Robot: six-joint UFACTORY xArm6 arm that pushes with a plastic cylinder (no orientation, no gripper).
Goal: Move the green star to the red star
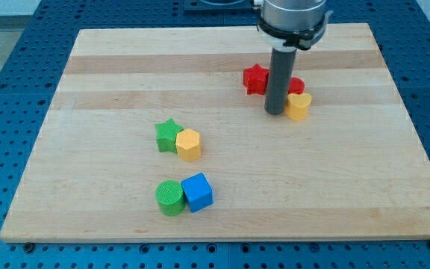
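Observation:
The green star (167, 135) lies left of the board's centre, touching a yellow hexagon (189, 143) on its right. The red star (254, 78) lies in the upper right part of the board. My tip (275, 113) stands just below and to the right of the red star, far to the right of the green star. The rod partly hides a second red block (295, 85) behind it. A yellow block (298, 106) sits right beside my tip on its right.
A green cylinder (170, 197) and a blue cube (197, 192) sit together near the board's bottom edge, below the green star. The wooden board (88, 90) lies on a blue perforated table.

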